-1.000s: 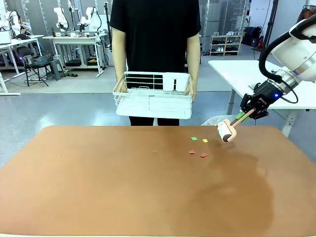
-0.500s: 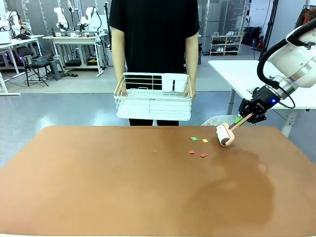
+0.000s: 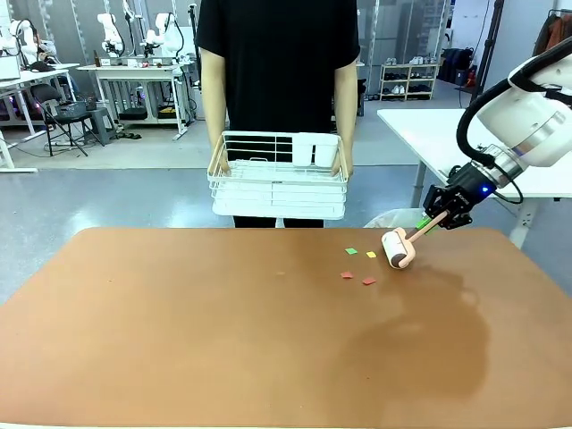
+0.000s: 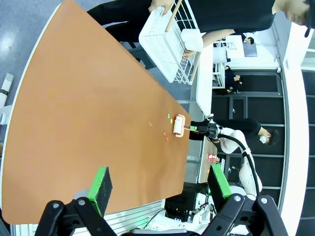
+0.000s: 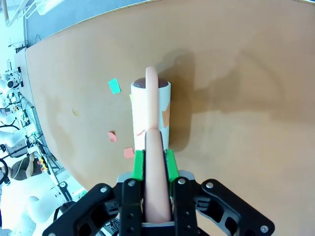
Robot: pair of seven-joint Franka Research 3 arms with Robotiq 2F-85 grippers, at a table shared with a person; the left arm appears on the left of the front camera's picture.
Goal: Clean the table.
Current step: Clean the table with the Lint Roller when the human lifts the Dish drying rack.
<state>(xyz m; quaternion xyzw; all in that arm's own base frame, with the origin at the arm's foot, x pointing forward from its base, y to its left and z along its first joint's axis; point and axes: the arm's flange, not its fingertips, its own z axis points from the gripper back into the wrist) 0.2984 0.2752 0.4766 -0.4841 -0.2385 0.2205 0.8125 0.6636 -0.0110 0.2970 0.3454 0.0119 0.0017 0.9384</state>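
Sweeping step underway: our right hand (image 3: 435, 217) pinches pink handle of white-drum lint roller (image 3: 399, 248), drum low over far right of reddish-brown matte desk (image 3: 223, 340), just right of small paper scraps (image 3: 368, 281). We count four: one green (image 3: 351, 251), one yellow (image 3: 371, 255), two red (image 3: 347, 275). Next, we judge: roll leftward across them, drum pressed down. Our left hand (image 4: 160, 184) spread, empty. Person (image 3: 277, 63) beyond far edge holds one white wire rack (image 3: 277, 174).

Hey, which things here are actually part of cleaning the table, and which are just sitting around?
In the job:
the table
the lint roller, held in the right gripper
the coloured paper scraps beside the roller

Just around:
the white wire rack that the person holds
the white side table
the left gripper, open, holding nothing
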